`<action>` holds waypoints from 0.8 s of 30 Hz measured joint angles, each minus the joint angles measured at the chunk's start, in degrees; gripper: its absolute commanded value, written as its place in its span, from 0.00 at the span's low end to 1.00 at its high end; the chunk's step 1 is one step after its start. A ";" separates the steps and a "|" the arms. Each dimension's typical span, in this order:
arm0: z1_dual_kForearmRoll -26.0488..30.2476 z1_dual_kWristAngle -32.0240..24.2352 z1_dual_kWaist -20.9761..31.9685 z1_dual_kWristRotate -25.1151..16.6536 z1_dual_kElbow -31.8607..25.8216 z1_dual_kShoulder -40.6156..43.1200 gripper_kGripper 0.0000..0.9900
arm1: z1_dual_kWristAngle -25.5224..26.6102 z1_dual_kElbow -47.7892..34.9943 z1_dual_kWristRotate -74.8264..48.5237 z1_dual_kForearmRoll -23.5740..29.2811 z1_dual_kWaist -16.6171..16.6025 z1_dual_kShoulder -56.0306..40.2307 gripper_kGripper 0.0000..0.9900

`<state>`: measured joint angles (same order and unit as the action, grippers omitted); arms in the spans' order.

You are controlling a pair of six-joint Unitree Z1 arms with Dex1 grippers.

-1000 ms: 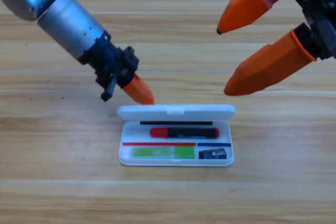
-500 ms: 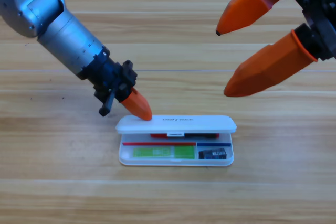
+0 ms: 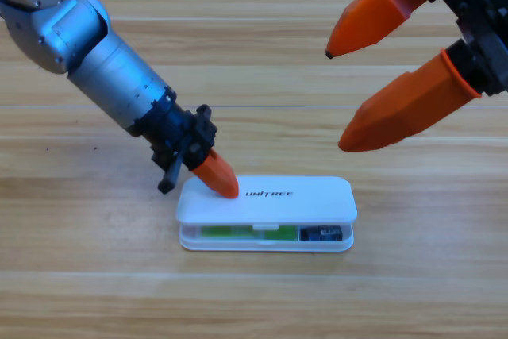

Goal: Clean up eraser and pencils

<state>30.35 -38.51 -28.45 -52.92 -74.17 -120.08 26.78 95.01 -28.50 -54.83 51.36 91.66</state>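
Note:
The white case (image 3: pixel 309 200) lies on the table with its lid lowered almost flat over the tray. My left gripper (image 3: pixel 223 185) presses its orange tip on the lid's left end, jaws together, holding nothing. Through the narrow gap at the front I see a strip of the green pencil (image 3: pixel 238 233) and the black eraser (image 3: pixel 323 233) at the right end of the tray. The lid hides the red-capped pencil. My right gripper (image 3: pixel 336 101) waits at the upper right, open and holding nothing, well above the case.
The left arm (image 3: pixel 103 61) slants down from the upper left corner to the case. Bare wooden table (image 3: pixel 254 299) surrounds the case on every side.
The left gripper has pushed the lid from upright down over the tray, moving toward the front. The red-capped pencil is now covered. The right arm has not moved.

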 measured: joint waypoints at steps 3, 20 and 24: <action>-0.74 0.34 -0.26 0.16 0.67 -0.08 0.00 | 0.00 0.00 0.00 0.01 0.00 0.00 0.95; -5.69 1.15 -1.57 0.49 3.50 -0.76 0.00 | 0.00 -0.25 0.00 0.05 0.00 0.01 0.95; -6.18 1.15 -1.59 0.61 3.94 -0.75 0.00 | 0.00 -0.25 0.00 0.08 0.00 0.01 0.95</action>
<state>24.18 -37.36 -30.04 -52.31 -70.24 -120.83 26.79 94.76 -28.50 -54.75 51.36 91.68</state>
